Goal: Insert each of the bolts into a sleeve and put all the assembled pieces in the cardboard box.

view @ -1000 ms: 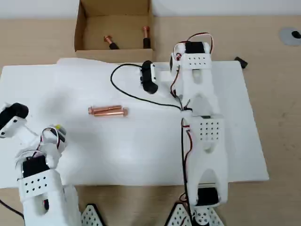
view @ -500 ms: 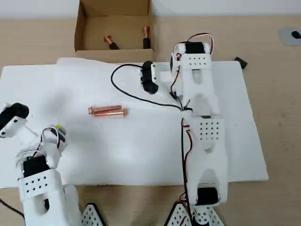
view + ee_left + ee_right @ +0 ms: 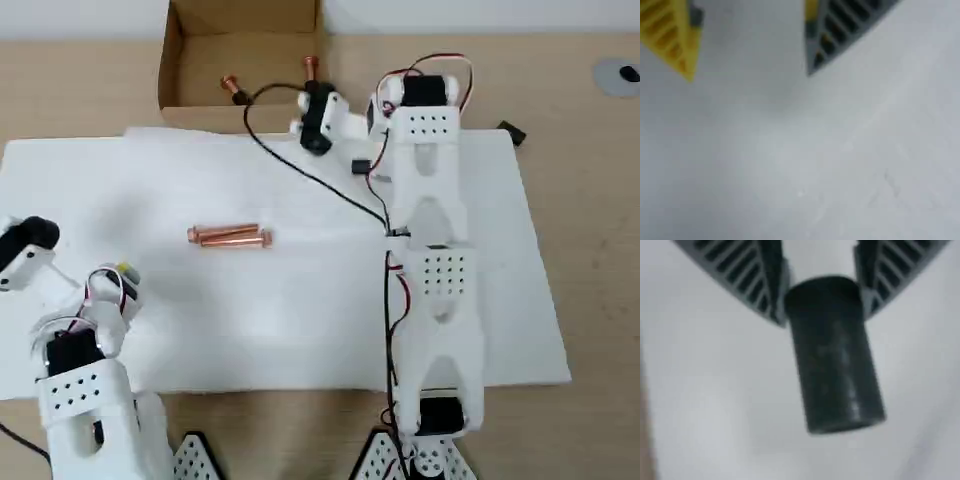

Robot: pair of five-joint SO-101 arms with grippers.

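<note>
Sleeve (image 3: 835, 355) sits pinched in our right gripper (image 3: 822, 307); our left gripper (image 3: 750, 75) gapes above the sheet (image 3: 815, 165).

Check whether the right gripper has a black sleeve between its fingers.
Yes, in the right wrist view a black sleeve sits clamped between the fingers of the right gripper.

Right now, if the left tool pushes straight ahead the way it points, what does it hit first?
Most likely the white sheet: the left tool is open and faces bare sheet, with nothing between. How close it is stays unclear.
</note>
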